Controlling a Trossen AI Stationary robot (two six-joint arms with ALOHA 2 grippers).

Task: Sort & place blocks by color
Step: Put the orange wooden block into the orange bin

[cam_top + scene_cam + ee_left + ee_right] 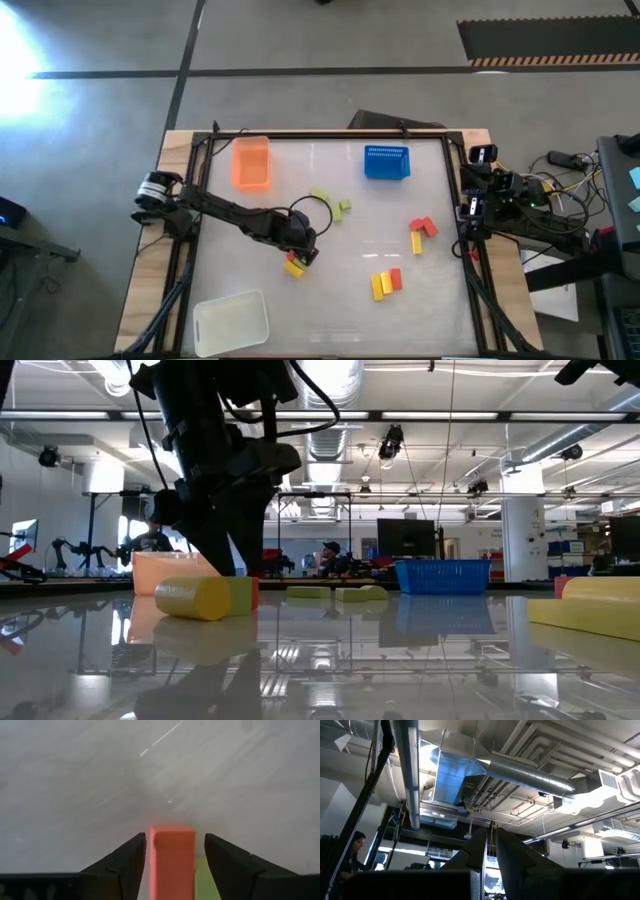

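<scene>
Two fingers of the open left hand (172,865) flank a red block (171,857), yellow block (294,269) beside.

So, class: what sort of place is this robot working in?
Probably a large industrial robotics lab or workshop: exposed ceiling ducts, a polished concrete floor around the table, and workstations with monitors behind.

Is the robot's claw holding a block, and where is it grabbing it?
The left claw has its fingers on either side of a red block, along its long sides, but gaps show, so it is not gripped yet. The right claw is shut and empty.
</scene>
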